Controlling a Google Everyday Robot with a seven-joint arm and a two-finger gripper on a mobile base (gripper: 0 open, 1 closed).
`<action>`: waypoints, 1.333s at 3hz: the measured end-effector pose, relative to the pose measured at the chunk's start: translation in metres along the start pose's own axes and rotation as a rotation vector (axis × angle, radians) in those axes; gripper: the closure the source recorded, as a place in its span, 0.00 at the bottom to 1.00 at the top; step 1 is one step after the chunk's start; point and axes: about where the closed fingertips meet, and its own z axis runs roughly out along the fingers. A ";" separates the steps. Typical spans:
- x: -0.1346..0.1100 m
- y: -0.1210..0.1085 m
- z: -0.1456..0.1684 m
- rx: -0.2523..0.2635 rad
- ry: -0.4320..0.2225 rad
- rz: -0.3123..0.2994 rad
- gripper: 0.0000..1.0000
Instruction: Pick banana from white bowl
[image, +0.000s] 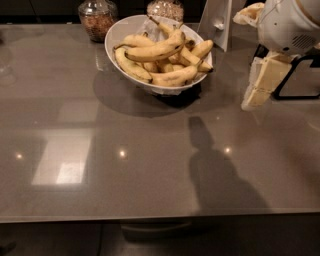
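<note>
The white bowl (116, 35) stands at the back middle of the grey table and holds several yellow bananas (155, 51), piled with some brown spots. My gripper (253, 101) hangs from the white arm (287, 20) at the upper right. It points down at the table, to the right of the bowl and apart from it. It holds nothing that I can see. Its shadow (210, 165) falls on the table in front of the bowl.
Two glass jars with brown filling (96, 17) (165, 7) stand behind the bowl. A white upright stand (217, 22) is at the back right. A black wire rack (300, 80) sits at the right edge behind the arm. The table's front edge (160, 218) runs along the bottom.
</note>
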 end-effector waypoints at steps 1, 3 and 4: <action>-0.026 -0.033 0.017 0.020 -0.062 -0.161 0.00; -0.056 -0.069 0.025 0.024 -0.111 -0.360 0.00; -0.056 -0.069 0.025 0.023 -0.111 -0.360 0.00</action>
